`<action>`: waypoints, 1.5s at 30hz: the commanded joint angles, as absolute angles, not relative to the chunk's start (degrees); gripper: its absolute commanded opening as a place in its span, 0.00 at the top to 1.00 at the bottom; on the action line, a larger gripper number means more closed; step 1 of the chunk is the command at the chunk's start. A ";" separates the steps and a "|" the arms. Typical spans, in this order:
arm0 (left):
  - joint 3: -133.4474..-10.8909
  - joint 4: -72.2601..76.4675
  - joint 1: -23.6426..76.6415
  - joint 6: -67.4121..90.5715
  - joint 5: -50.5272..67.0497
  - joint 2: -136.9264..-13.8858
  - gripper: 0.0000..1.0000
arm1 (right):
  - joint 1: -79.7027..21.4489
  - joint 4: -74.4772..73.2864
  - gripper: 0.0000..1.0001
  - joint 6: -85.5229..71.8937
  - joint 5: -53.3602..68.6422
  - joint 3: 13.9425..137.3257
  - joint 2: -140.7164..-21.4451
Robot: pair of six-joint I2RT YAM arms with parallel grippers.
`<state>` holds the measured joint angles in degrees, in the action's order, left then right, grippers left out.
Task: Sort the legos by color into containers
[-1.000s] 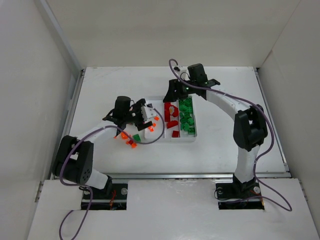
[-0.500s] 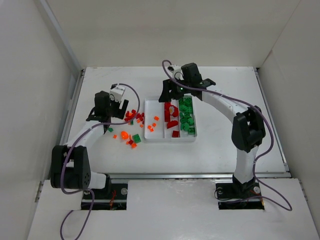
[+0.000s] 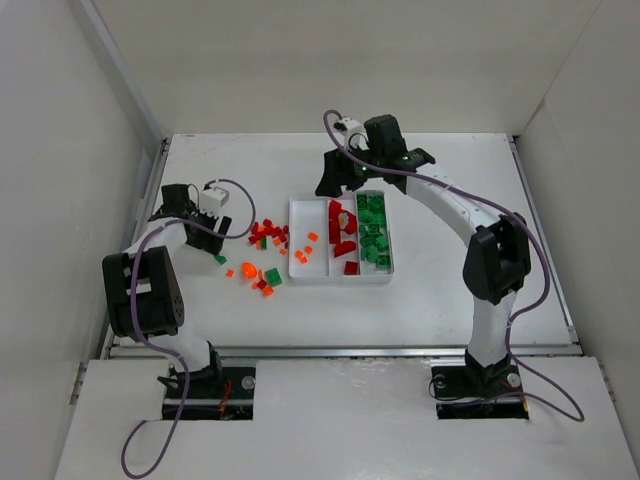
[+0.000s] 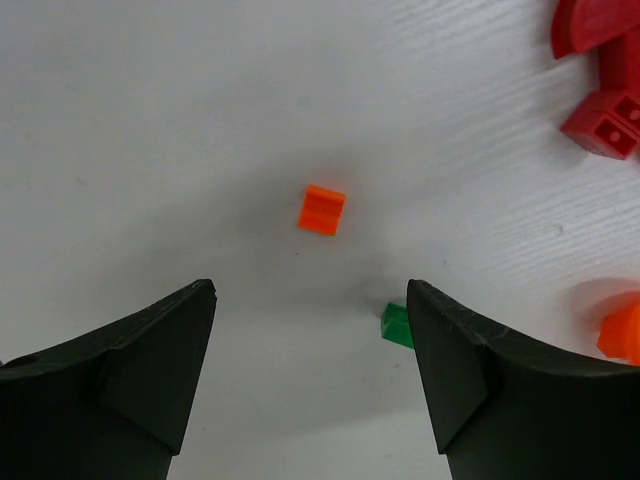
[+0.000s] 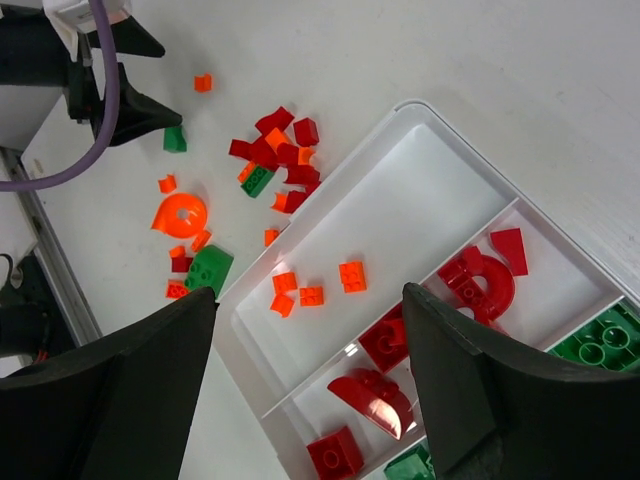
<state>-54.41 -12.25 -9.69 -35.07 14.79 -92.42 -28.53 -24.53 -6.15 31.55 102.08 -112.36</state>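
Observation:
The white tray (image 3: 297,274) has three long compartments: orange bricks (image 3: 303,255) on the left, dark red pieces (image 3: 343,233) in the middle, green ones (image 3: 373,238) on the right. Loose legos (image 3: 264,238) lie on the table left of it. My left gripper (image 3: 188,212) is open and empty, low over the table far left of the tray. In the left wrist view its gripper (image 4: 310,290) faces a small orange brick (image 4: 321,210), with a green brick (image 4: 396,325) by the right finger. My right gripper (image 3: 345,178) is open and empty above the tray's far end (image 5: 310,293).
In the right wrist view, loose red, orange and green pieces (image 5: 275,150), an orange ring piece (image 5: 182,213) and a green brick (image 5: 208,268) lie left of the tray wall (image 5: 250,360). White walls enclose the table on three sides (image 3: 150,140).
My left arm has swung left from over the tray's orange compartment to the table's far left side. My right gripper has shifted slightly left over the tray's far end.

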 commanded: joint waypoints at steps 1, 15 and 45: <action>-55.99 -15.38 -9.49 -41.12 19.69 -91.66 0.26 | -28.56 -24.79 0.20 -3.96 31.73 102.31 -111.89; -61.52 -11.95 -9.49 -42.54 19.16 -102.48 0.57 | -28.56 -23.47 0.20 -5.27 31.73 100.72 -111.36; -78.05 -17.76 11.42 -34.98 37.87 -104.76 1.00 | -29.09 -20.57 0.20 -8.00 23.39 94.67 -104.77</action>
<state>-77.93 -16.47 10.76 -37.01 31.46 -103.13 -28.60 -23.99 -7.49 25.96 95.68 -109.56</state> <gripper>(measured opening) 0.143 0.802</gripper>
